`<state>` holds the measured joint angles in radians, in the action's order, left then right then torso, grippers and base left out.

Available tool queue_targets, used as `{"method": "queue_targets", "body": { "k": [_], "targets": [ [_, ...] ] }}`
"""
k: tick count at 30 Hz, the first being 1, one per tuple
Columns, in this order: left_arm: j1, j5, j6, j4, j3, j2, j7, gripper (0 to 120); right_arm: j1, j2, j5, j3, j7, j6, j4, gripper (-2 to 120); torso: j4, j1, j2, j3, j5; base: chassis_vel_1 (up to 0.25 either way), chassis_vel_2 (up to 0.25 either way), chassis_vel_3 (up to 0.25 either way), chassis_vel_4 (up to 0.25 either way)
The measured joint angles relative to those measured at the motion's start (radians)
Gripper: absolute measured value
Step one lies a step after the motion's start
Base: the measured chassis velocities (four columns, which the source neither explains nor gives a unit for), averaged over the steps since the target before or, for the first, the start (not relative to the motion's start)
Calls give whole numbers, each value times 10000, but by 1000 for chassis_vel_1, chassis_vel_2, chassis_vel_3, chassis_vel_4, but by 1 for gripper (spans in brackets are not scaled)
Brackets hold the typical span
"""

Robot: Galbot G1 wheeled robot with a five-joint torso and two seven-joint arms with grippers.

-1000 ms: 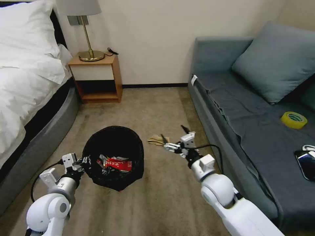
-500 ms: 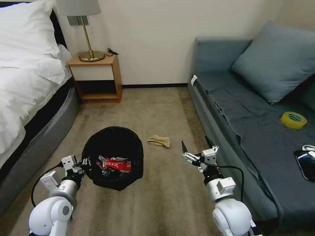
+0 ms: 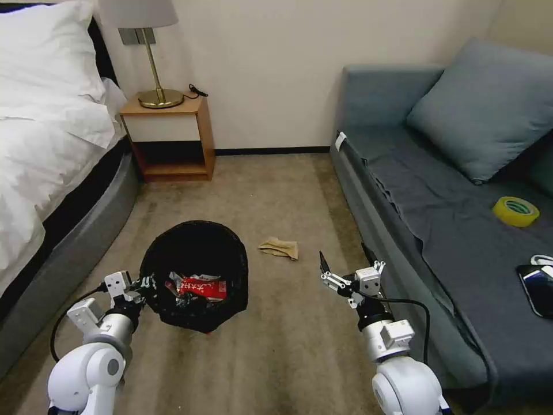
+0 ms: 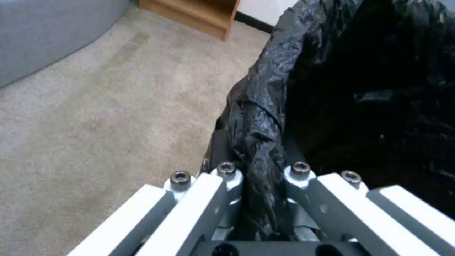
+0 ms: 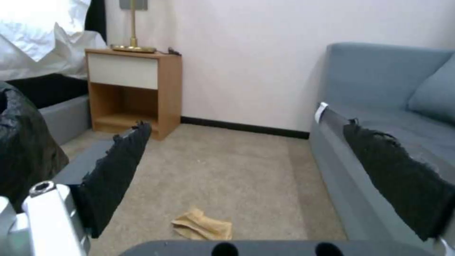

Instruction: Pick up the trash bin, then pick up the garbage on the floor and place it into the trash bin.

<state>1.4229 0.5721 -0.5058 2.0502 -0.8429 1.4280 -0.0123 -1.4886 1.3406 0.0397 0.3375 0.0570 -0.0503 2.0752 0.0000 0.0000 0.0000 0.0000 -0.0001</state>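
The trash bin is a round bin lined with a crinkly black bag, held just off the carpet. A red-and-white wrapper and other litter lie inside it. My left gripper is shut on the bin's near-left rim; the black liner is pinched between its fingers. A crumpled tan paper lies on the carpet right of the bin. My right gripper hangs open a short way nearer me than the paper and to its right, close to the sofa's front. Its black pads are wide apart.
A grey sofa runs along the right, with a yellow tape roll and a black phone on it. A bed lies at the left. A wooden nightstand with a lamp stands at the back wall.
My right gripper pulled back from the tan paper toward me and toward the sofa, without the paper. The bin and my left gripper shifted slightly left.
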Motion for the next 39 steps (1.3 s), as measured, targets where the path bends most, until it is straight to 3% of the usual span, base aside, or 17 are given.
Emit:
{"method": "queue_targets", "body": {
  "k": [16,39],
  "targets": [
    [-55,187,13,-18,-131,-140,0,4,-252,195,-147,87,-187,-166,-61,100,0,0,0,0,0,-9,11,10,-10],
    [-67,271,12,-47,-273,-169,19,4,-178,179,-136,90,-235,-134,-232,100,0,0,0,0,1,-75,71,73,-73]
  ]
}}
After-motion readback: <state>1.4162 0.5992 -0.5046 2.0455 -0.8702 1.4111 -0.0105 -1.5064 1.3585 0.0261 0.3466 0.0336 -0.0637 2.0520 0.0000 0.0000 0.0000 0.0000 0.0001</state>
